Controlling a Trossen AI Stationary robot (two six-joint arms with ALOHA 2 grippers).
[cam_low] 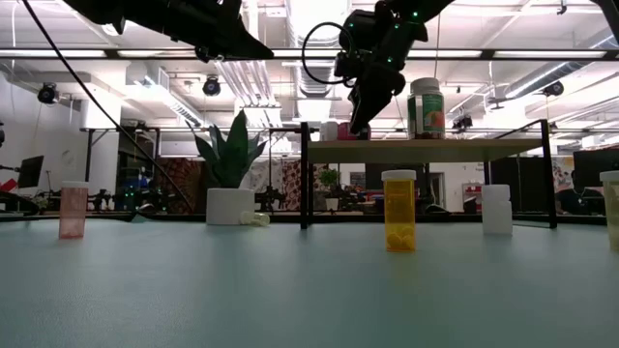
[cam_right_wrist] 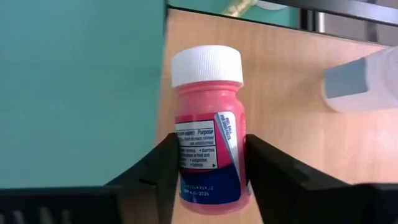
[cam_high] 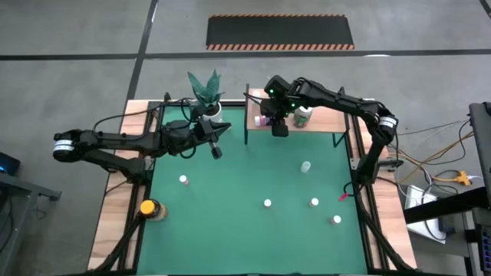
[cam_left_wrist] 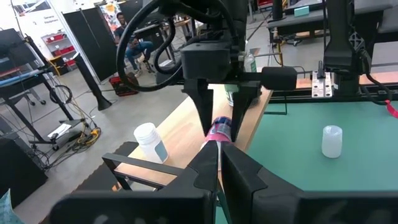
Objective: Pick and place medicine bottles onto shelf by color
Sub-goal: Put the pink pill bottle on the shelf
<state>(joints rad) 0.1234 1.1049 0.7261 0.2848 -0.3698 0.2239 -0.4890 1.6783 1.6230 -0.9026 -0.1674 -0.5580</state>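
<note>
We have the right gripper (cam_right_wrist: 208, 165) clamped on a pink bottle (cam_right_wrist: 208, 127) with a white cap, held over the left end of the shelf (cam_high: 322, 119), close above the board. From the low view we cannot tell whether the bottle's base touches the wood yet.

A small white-capped bottle (cam_right_wrist: 360, 81) stands just beside it on the shelf, and a larger bottle with a green label (cam_low: 427, 108) stands farther right. The left gripper (cam_high: 217, 138) waits in the air near the plant pot (cam_high: 212, 111), its fingers pressed together and holding nothing.

The other bottles remain on the green mat (cam_high: 230, 230): an orange one (cam_low: 399, 210), a white one (cam_low: 496, 209), a pink one (cam_low: 73, 209) and a few more.

We judge the risks to be these:

- The pink bottle sits close to the shelf's left and near edges, so releasing it while tilted or still lifted could tip it off onto the mat.
- As the fingers spread or pull back, they could knock the neighbouring bottle.
</note>
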